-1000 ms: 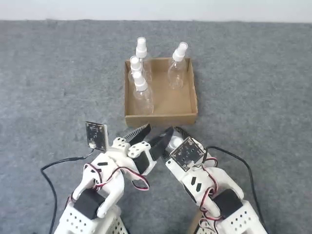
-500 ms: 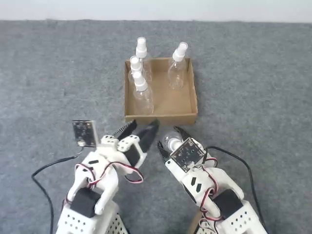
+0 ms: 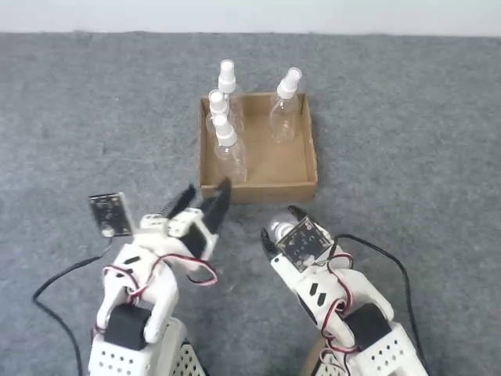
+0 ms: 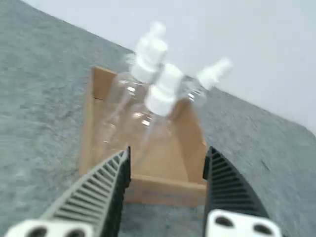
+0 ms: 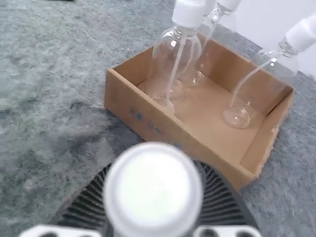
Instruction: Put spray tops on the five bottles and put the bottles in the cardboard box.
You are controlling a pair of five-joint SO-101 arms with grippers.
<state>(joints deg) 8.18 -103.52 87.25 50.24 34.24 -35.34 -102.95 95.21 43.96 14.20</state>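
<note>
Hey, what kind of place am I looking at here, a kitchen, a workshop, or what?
Most likely a robotics test bench rather than a home: two small arms with exposed wiring stand on a grey felt-like mat before a bare white wall, facing a cardboard box of spray bottles.

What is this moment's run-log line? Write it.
cardboard box: four topped bottles inside | right gripper: shut on fifth bottle, outside box | left gripper: open, empty
</note>
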